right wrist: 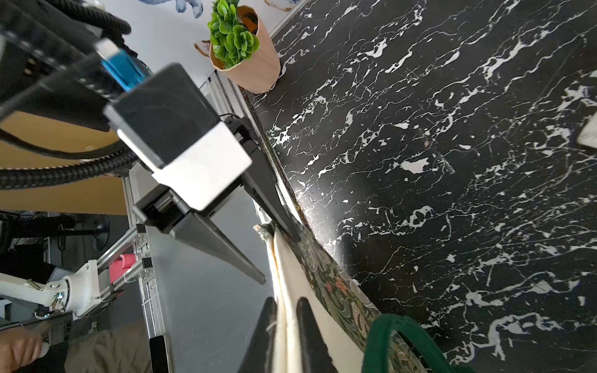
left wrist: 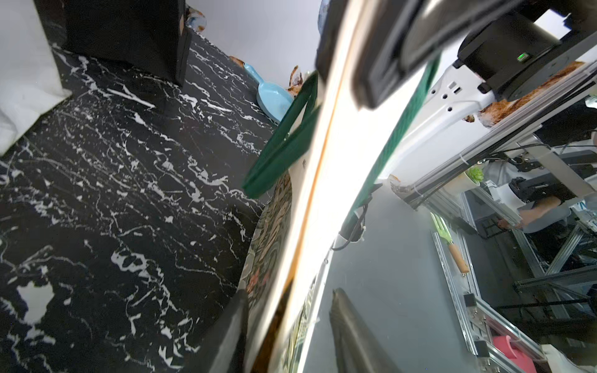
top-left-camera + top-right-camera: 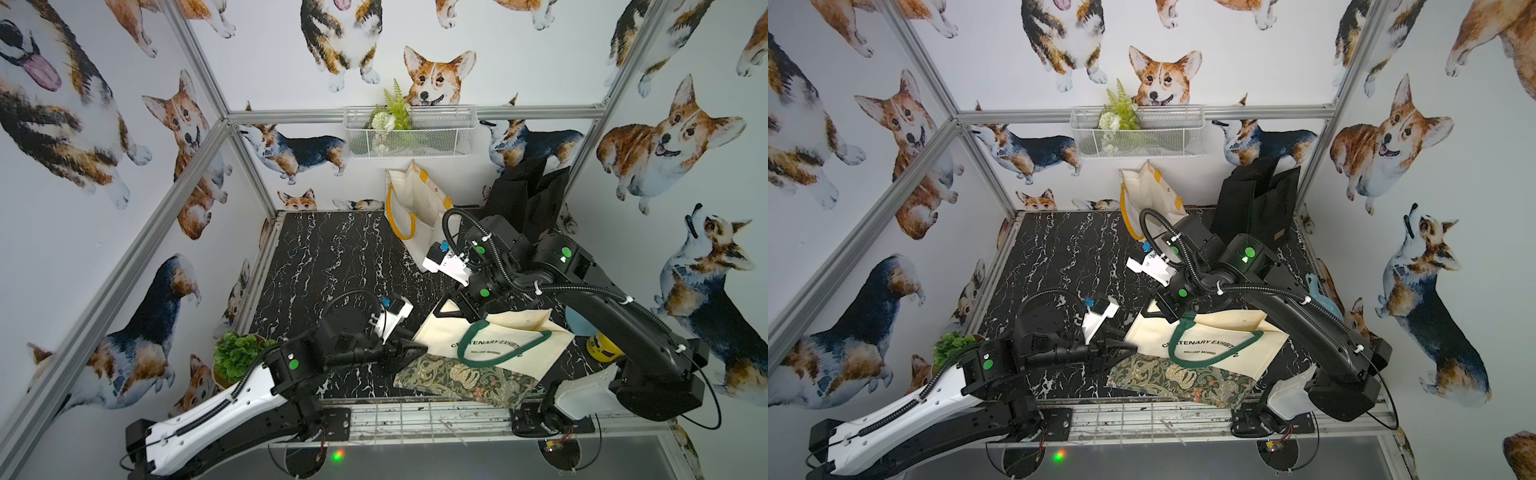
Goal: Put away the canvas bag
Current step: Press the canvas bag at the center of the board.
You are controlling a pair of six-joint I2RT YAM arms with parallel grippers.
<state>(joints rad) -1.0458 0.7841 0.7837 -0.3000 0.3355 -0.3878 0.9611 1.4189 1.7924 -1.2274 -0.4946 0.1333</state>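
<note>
The canvas bag (image 3: pixel 498 345) is cream with green handles (image 3: pixel 486 361), black lettering and a floral lower band. It hangs tilted over the front right of the black marble table (image 3: pixel 332 257). My right gripper (image 3: pixel 457 309) is shut on its top edge; in the right wrist view the cream fabric (image 1: pixel 287 339) is pinched between both fingers (image 1: pixel 308 326). My left gripper (image 3: pixel 417 351) is at the bag's left edge and open. In the left wrist view its jaws straddle the bag's edge (image 2: pixel 290 277), and one finger (image 2: pixel 349 326) stands clear of the cloth.
At the back stand a cream tote with yellow handles (image 3: pixel 415 208) and a black bag (image 3: pixel 528 195), under a white wire basket (image 3: pixel 409 141) on the wall. A potted plant (image 3: pixel 237 353) is at front left. A yellow tin (image 3: pixel 602 347) and a blue scoop (image 3: pixel 1320 291) sit at right.
</note>
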